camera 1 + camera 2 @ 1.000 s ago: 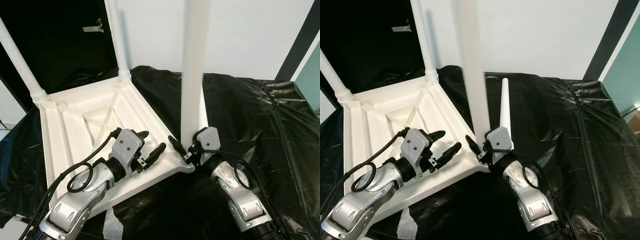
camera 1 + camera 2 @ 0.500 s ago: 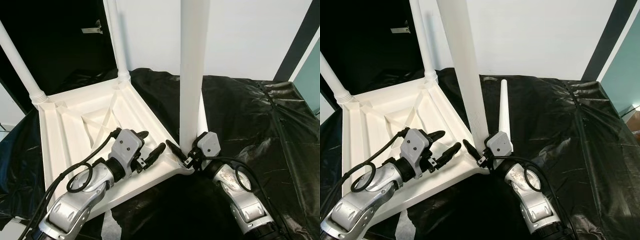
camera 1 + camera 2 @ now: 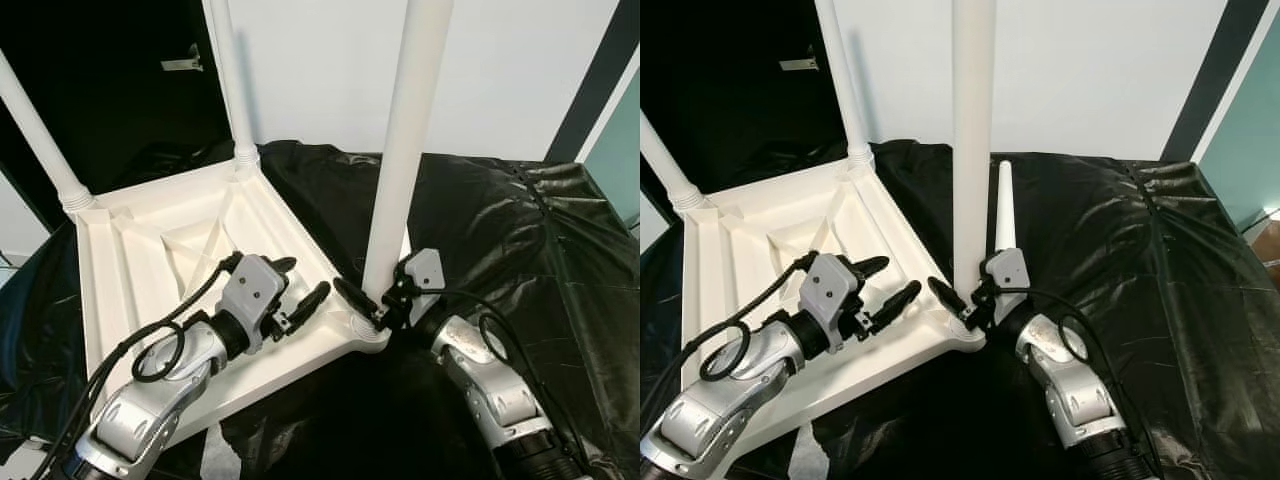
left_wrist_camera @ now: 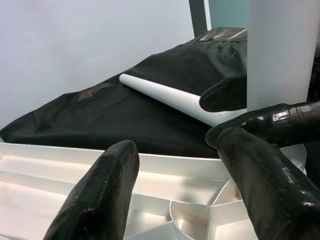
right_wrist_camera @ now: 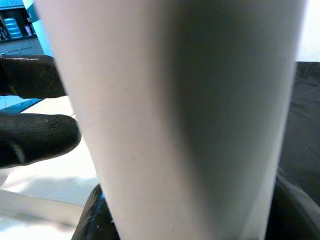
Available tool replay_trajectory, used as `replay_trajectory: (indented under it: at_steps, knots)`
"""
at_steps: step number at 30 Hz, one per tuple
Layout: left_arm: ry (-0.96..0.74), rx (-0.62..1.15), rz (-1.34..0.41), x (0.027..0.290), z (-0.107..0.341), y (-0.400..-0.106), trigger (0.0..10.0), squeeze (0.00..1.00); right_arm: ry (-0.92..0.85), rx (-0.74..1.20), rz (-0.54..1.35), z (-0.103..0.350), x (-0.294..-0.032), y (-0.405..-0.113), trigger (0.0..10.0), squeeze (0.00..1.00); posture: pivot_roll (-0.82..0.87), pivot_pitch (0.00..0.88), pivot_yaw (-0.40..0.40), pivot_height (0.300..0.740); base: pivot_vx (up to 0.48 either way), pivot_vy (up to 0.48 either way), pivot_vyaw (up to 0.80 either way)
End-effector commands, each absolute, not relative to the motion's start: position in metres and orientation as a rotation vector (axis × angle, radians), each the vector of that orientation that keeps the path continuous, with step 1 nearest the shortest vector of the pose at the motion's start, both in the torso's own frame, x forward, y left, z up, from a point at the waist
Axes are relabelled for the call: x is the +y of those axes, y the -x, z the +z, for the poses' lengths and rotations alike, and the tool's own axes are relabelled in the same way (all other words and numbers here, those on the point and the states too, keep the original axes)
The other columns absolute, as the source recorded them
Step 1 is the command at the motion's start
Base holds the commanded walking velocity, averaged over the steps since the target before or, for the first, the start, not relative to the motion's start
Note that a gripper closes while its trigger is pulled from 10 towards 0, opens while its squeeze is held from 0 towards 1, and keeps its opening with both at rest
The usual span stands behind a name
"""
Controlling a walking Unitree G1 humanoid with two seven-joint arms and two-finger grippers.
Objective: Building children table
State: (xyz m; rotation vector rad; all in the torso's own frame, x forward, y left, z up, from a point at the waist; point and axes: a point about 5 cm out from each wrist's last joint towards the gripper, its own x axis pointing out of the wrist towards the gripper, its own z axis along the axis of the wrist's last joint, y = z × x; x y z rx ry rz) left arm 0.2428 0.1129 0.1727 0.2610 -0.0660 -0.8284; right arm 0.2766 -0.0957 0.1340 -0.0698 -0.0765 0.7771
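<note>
Leg (image 3: 973,150) in right claw (image 3: 965,305) (upright)

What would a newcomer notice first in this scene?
A white table top lies upside down on black sheeting, two legs already standing at its far corners. At the near corner the right end effector grips a third leg upright, while the left end effector hovers open beside it.

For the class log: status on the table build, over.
Right gripper shut on third leg, at its corner socket. Left gripper open over upturned tabletop. Fourth leg lies loose on black sheet.
</note>
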Motion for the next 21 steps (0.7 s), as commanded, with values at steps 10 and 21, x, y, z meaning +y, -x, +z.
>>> replay_trajectory:
  at_steps: [10, 21]
  knots:
    - [-0.287, -0.057, -0.98, 0.109, 0.173, -0.235, 10.0, 0.0, 0.012, 0.134, 0.717, 0.102, -0.106, -0.277, 10.0, 0.0, 0.01, 0.0, 0.006, 0.74, 0.0, 0.0, 0.0]
    - [-0.291, -0.062, -0.981, 0.108, 0.174, -0.236, 10.0, 0.0, 0.027, -0.038, 0.399, 0.12, -0.09, -0.275, 10.0, 0.0, 0.01, 0.0, 0.001, 0.74, 0.0, 0.0, 0.0]
